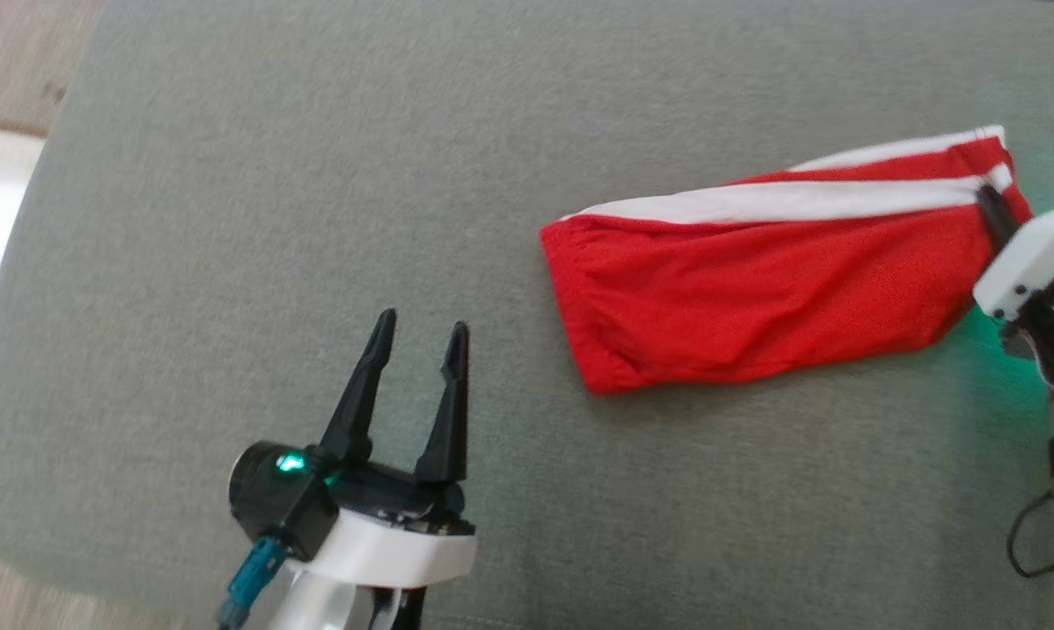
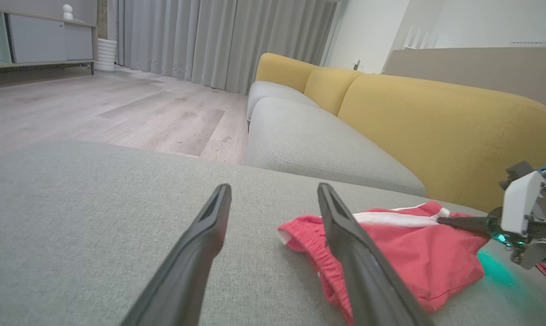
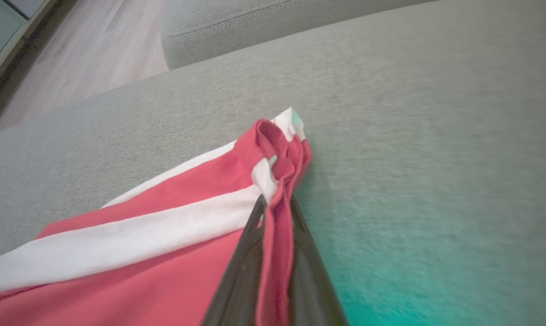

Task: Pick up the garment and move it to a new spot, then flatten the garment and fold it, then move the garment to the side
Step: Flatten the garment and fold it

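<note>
My right hand point(image 1: 988, 201) pinches the striped end of the red shorts point(image 1: 754, 297), lying seemingly folded at the grey cushion's point(image 1: 317, 175) right, my left hand point(image 1: 422, 337) spread at lower left, but I judge a fold is still left before the sideways move.

Around us: a grey upholstered surface point(image 1: 317, 175) and a sofa point(image 2: 436, 127) beyond it.
We see the sofa's yellow back above 2 grey seat cushions point(image 2: 309, 140), standing just past the surface's far edge. A pale wood floor point(image 2: 118, 108) runs to long grey curtains point(image 2: 218, 40); a low cabinet point(image 2: 41, 40) by the wall carries 1 small white ornament point(image 2: 67, 11), with a white ribbed cylinder point(image 2: 105, 54) beside it.
</note>
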Available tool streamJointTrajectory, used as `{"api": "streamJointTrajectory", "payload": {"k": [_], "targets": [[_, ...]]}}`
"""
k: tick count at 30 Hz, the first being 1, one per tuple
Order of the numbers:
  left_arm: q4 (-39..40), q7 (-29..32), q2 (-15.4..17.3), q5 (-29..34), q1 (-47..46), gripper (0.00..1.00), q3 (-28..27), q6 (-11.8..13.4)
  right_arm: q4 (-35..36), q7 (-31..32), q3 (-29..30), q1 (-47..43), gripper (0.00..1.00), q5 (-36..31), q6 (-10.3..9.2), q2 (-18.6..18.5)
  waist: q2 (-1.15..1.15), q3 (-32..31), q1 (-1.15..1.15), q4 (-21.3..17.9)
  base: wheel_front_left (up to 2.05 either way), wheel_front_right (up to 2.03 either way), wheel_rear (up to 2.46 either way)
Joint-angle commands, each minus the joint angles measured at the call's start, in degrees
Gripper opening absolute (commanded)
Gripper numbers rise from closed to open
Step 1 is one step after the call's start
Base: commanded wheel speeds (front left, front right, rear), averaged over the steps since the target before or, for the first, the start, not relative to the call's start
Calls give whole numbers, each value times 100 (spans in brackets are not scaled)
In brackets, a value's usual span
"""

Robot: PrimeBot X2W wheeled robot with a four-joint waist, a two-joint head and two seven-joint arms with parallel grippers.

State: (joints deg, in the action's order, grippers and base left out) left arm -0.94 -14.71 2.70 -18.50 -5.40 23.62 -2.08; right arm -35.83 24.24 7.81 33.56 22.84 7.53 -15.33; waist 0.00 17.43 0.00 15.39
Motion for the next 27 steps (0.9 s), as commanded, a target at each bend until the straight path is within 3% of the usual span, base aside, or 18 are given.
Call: {"api": "streamJointTrajectory", "payload": {"k": [1,14,21,27], "targets": [[92,-29,18,60,49,100,-281,-39,173,-108,23,-10,0,52,-4,-130,0,-232,0,-216,0,0,0],[-153,-29,18,89,103,100,-439,-182,459,-73,772,111,0,-82,-4,-465,0,-308,0,-379,0,0,0],[-146,-29,18,-44,64,100,-389,-148,1479,517,136,80,0,-31,-4,134,0,-264,0,-224,0,0,0],[-156,-29,18,-137,33,100,-337,-107,2069,887,-731,-47,0,11,-4,967,0,-267,0,-64,0,0,0]]}}
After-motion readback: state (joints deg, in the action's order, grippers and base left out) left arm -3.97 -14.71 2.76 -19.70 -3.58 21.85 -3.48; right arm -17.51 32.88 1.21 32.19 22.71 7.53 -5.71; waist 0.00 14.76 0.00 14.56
